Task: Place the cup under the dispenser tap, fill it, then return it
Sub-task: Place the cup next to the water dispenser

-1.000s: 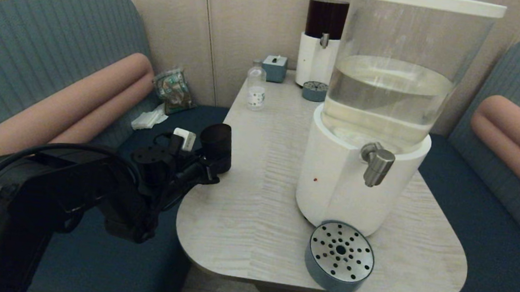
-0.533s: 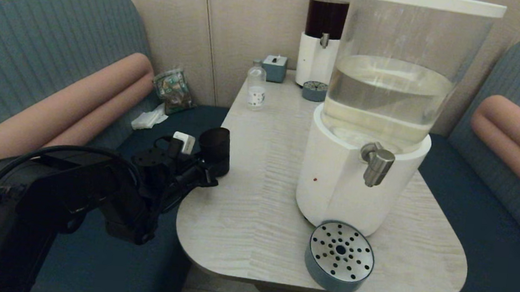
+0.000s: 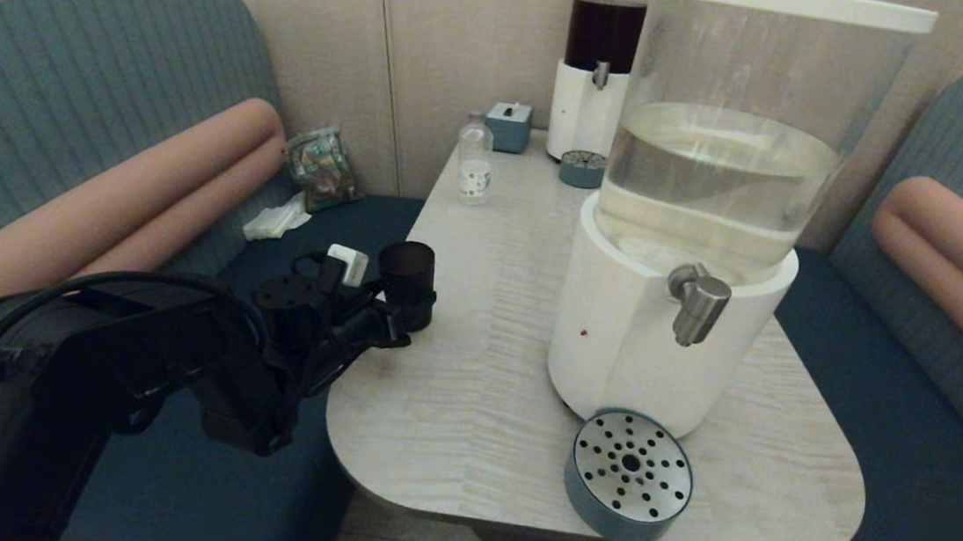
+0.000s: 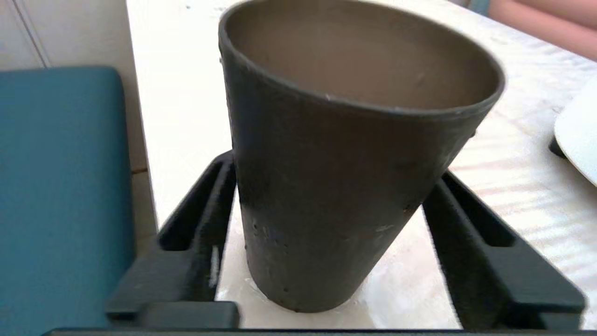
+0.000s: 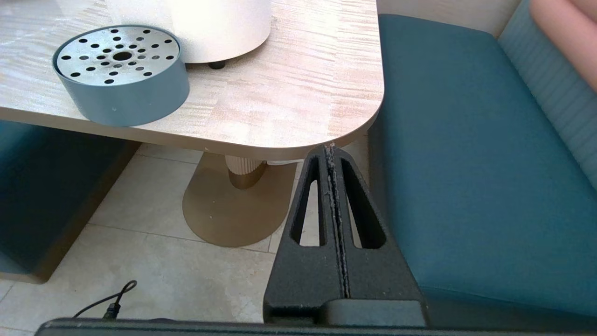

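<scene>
walls: beige panels (image 3: pixel 468 39)
seating: teal booth benches (image 3: pixel 68 72), pink bolsters (image 3: pixel 154 186)
table: pale wood-grain (image 3: pixel 471 376)
floor: light tiles (image 5: pixel 154 261)

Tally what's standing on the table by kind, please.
Dispensers: 2
Drip trays: 2
Cup: 1
Clear bottle: 1
Small blue-grey box: 1
Total: 7

Between the jaws of the left gripper (image 4: pixel 326 242), the cup (image 4: pixel 345 186) looked matt and faintly speckled, its fingers (image 4: pixel 485 252) a dull black plastic. The table (image 3: pixel 471 376) showed pale, streaked wood grain. The dispenser tap (image 3: pixel 697 302) was brushed metal above a perforated metal drip tray (image 3: pixel 630 475). The right gripper (image 5: pixel 333 154) had grainy black plastic fingers.
</scene>
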Controlling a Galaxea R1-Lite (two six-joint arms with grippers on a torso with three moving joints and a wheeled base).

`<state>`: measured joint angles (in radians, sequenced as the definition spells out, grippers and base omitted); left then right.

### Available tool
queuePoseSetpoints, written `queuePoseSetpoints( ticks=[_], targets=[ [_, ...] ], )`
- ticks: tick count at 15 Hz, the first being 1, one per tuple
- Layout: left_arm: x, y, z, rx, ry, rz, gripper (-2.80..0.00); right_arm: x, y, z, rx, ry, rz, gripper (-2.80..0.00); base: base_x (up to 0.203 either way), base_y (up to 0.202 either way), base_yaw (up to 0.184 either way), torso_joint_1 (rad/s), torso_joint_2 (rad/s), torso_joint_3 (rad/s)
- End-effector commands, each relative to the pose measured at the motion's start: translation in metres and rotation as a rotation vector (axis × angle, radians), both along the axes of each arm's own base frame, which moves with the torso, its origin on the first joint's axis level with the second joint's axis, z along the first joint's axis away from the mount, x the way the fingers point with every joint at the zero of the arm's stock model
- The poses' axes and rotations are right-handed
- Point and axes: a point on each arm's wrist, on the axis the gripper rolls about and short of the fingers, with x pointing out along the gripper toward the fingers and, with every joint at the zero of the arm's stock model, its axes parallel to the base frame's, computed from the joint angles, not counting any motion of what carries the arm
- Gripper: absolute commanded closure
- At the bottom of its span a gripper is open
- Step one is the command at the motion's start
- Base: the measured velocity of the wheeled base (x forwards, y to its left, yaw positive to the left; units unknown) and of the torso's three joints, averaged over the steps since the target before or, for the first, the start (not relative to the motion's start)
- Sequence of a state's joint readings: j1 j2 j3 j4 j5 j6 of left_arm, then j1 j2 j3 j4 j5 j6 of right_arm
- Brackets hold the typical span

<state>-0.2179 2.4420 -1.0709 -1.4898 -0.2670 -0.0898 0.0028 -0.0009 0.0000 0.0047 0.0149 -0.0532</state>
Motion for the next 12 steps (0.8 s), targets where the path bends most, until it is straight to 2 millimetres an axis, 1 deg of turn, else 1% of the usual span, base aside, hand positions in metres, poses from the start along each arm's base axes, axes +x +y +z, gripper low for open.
queuePoseSetpoints(
  ticks=[1, 3, 6, 10, 12],
  targets=[
    [-0.001, -0.001, 0.004, -0.004, -0.016, -0.003, -2.8, 0.0, 0.0, 0.0, 0.0, 0.001, 0.001, 0.0, 0.0, 0.0, 0.0, 0.0, 0.0, 0.0],
    [-0.001, 0.0, 0.006, -0.006, -0.023, -0.003, -2.8, 0.0, 0.0, 0.0, -0.002, -0.001, 0.001, 0.0, 0.0, 0.0, 0.0, 0.0, 0.0, 0.0],
    [-0.007, 0.001, 0.01, -0.003, -0.02, -0.003, -2.8, 0.0, 0.0, 0.0, -0.001, 0.0, 0.001, 0.0, 0.0, 0.0, 0.0, 0.0, 0.0, 0.0],
    [-0.027, 0.006, 0.017, 0.006, 0.015, -0.005, -2.8, 0.0, 0.0, 0.0, 0.0, 0.0, 0.001, 0.0, 0.0, 0.0, 0.0, 0.0, 0.0, 0.0],
    [-0.034, 0.007, 0.024, 0.007, 0.015, -0.007, -2.8, 0.0, 0.0, 0.0, 0.0, -0.001, 0.001, 0.0, 0.0, 0.0, 0.0, 0.0, 0.0, 0.0]
  ],
)
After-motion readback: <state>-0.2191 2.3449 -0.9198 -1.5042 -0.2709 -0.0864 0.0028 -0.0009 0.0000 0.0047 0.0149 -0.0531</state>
